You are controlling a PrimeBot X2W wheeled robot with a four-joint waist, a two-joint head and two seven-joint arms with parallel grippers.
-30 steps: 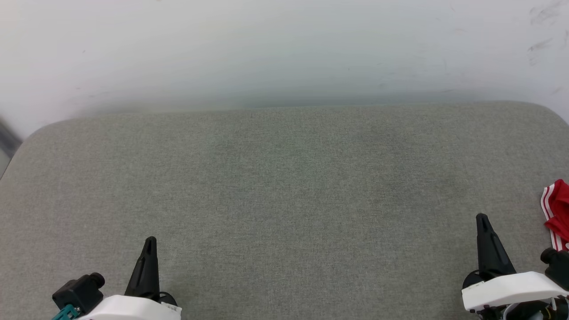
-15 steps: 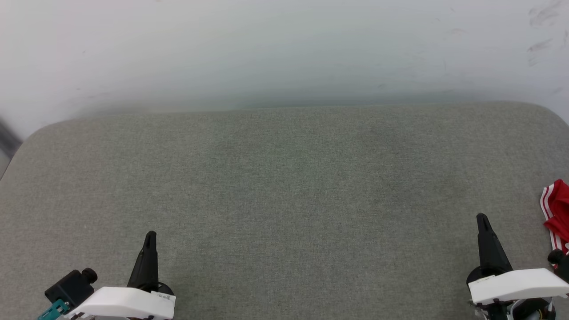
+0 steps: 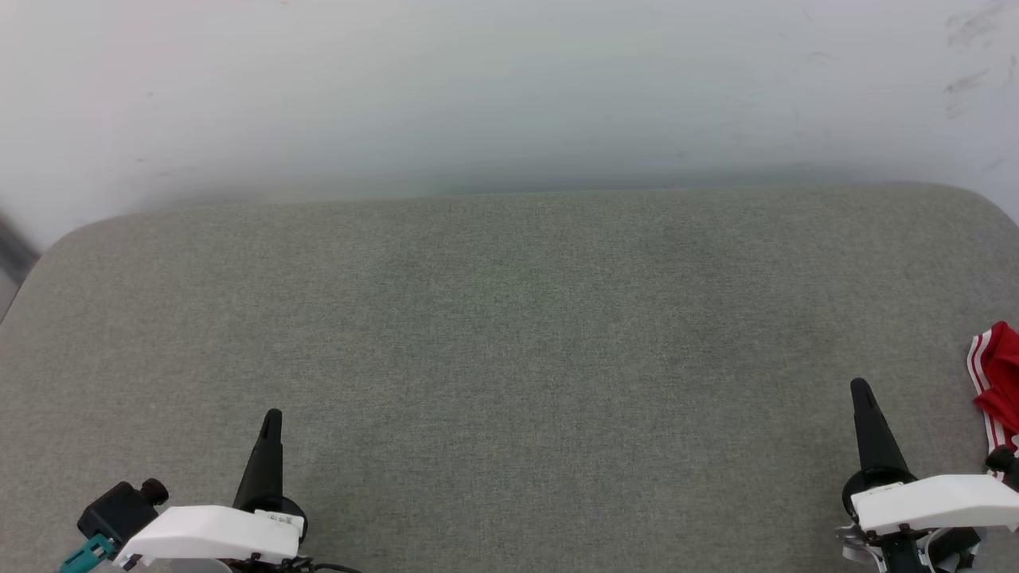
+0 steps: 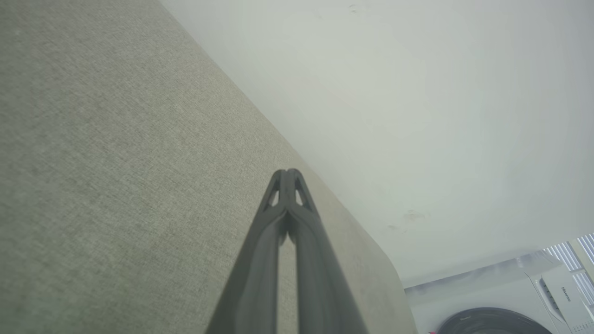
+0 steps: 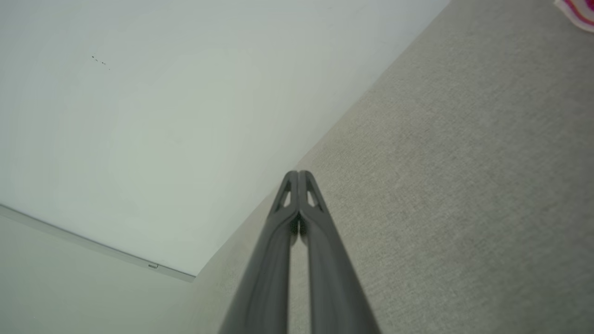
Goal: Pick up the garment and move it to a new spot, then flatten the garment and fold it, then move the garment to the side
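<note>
The garment, red with white stripes along its trim, lies at the far right edge of the grey cushioned surface, mostly cut off by the head view's edge; a corner of it shows at the top right of the right wrist view. My right gripper sits shut and empty at the lower right, a short way left of the garment. My left gripper sits shut and empty at the lower left. In the wrist views both pairs of fingertips touch each other above bare fabric.
A pale wall rises behind the grey surface, whose corners are rounded. A white washing machine with a dark round door stands beyond the surface's end in the left wrist view.
Both arms have moved very slightly away from the lower edge of the head view, both grippers tilting. The garment has not moved.
</note>
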